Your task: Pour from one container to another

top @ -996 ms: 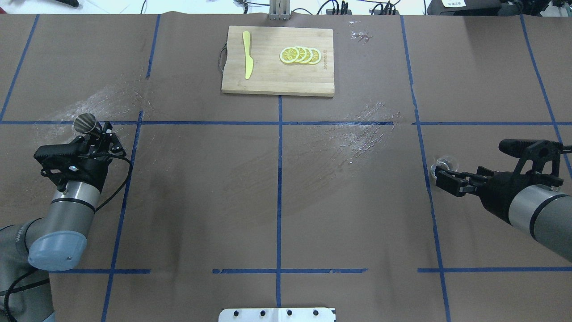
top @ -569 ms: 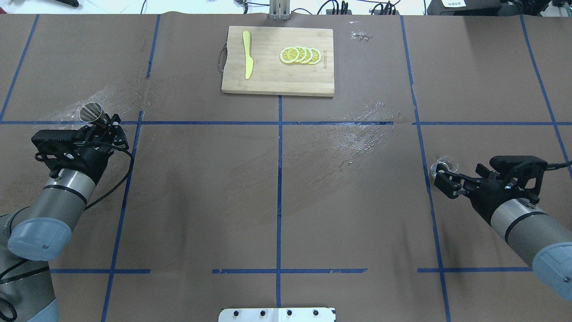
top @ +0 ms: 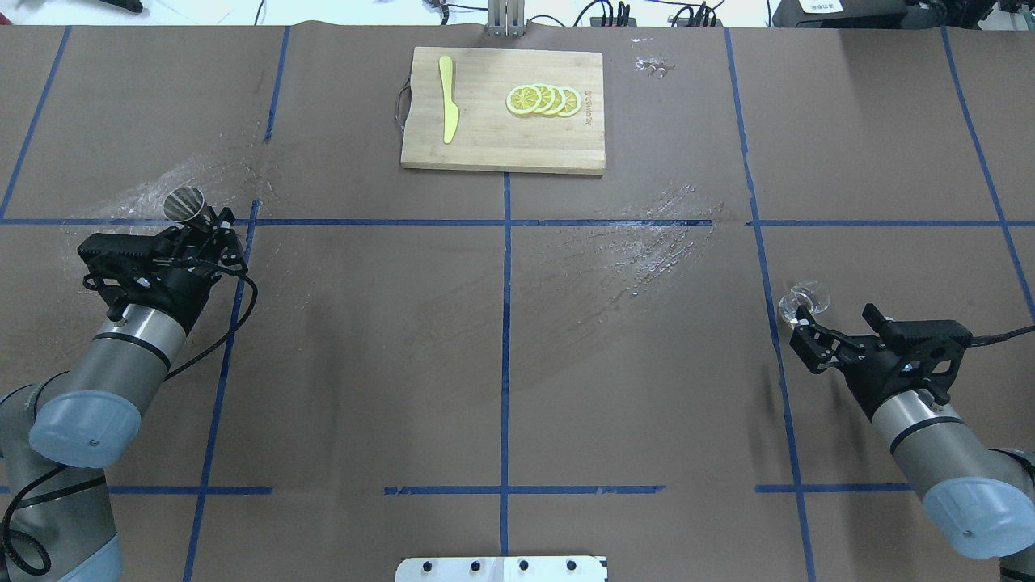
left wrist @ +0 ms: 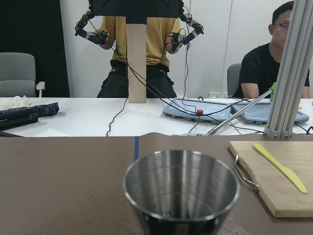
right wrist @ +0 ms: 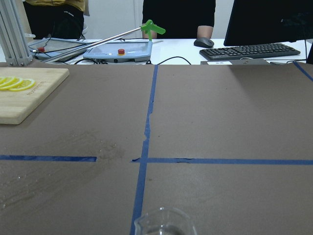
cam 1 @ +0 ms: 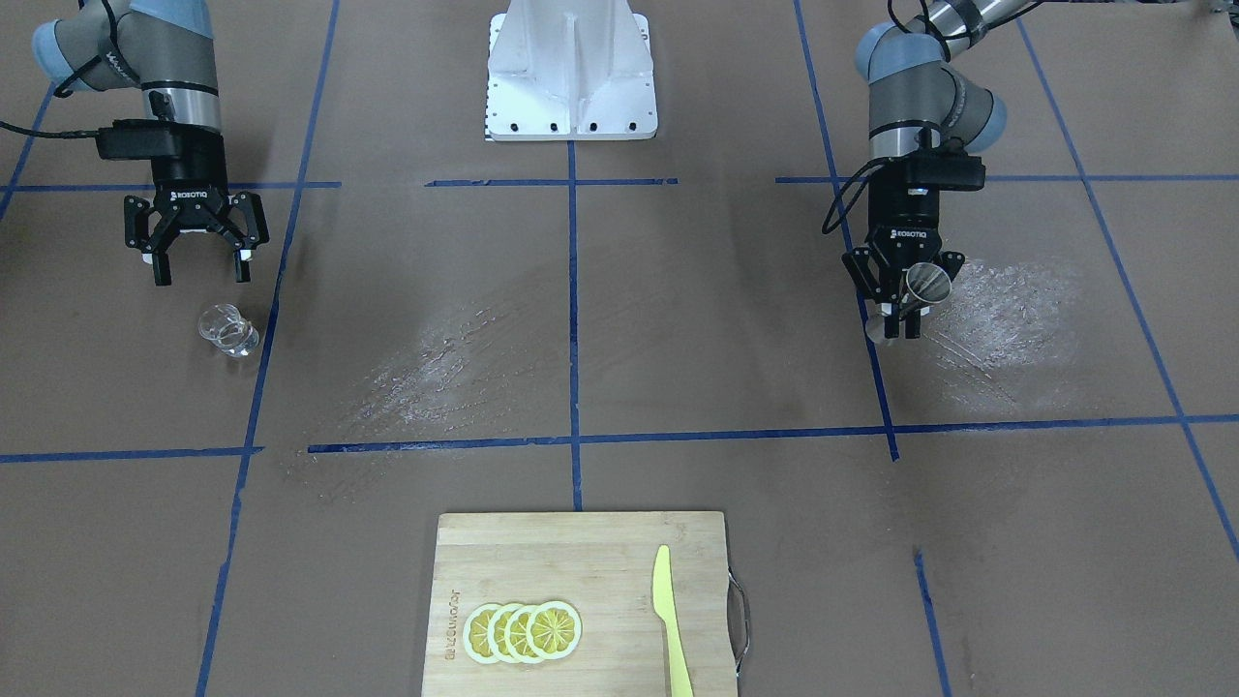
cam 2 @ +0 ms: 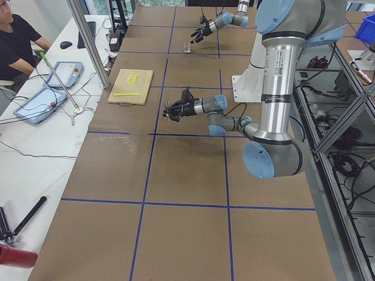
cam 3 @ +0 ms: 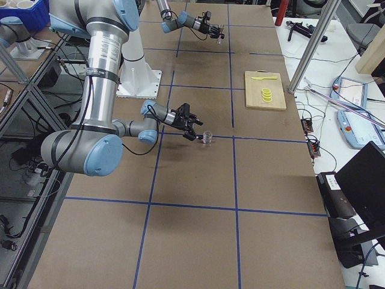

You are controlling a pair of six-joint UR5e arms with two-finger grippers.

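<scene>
The glass (cam 1: 229, 332) is seen clear and colourless, short and round, and a small pouring lip is picked out on its rim in the right wrist view. It is stood upright on the table (top: 501, 364), on the robot's right side, just beside a blue tape line. The right gripper (cam 1: 200, 274) is held wide open just behind it. Nothing is gripped, and the glass is not touched.

Over on the left, the jigger (cam 1: 924, 283) is shown in grey steel, two cones pinched at a waist. It is clamped in the left gripper (cam 1: 895, 324) and tilted, with its shiny mouth turned away from the arm.

Now the count: one glass, one jigger and two grippers are seen. One board (top: 485, 137) is seen at the far edge, with one yellow knife (top: 447, 97) and four overlapped lemon slices (top: 543, 99) laid on it.
</scene>
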